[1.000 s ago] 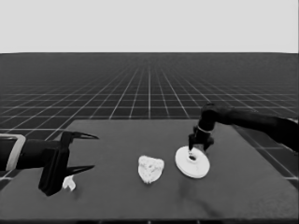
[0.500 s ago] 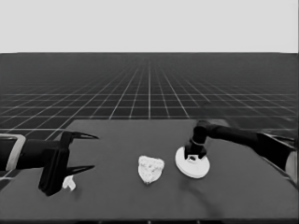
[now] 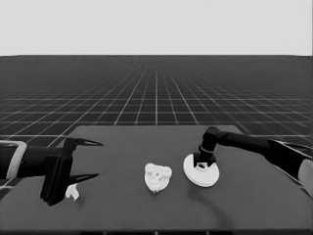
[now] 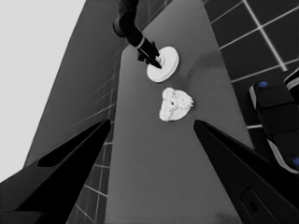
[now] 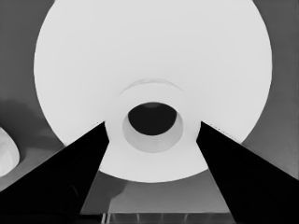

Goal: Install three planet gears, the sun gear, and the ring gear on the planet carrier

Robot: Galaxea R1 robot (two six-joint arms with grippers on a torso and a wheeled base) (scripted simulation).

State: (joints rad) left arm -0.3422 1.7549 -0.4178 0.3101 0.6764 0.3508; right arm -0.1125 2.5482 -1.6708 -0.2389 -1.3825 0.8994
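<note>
Since the first of the earlier frames the right arm has come down a little; its gripper (image 3: 204, 164) is at the hub of the larger round part (image 3: 201, 171), where it already was in the second earlier frame. The right wrist view shows the two fingers (image 5: 70, 177) spread to either side of the raised hub and central hole of the larger round part (image 5: 154, 60). The fingers are apart and flank the hub, but contact with the hub cannot be confirmed. The larger round part lies flat on the table (image 3: 122, 142), right of centre.

Just left of it, apart from it, sits a clustered assembly (image 3: 157, 176) of white parts; toothed edges show, but separate gears cannot be counted. The left wrist view shows the same assembly (image 4: 175, 105) beside the larger round part (image 4: 164, 65).

The left gripper (image 3: 88, 159) waits over the table's left end, fingers spread and empty. A thin white piece (image 3: 72, 192) lies below it.
</note>
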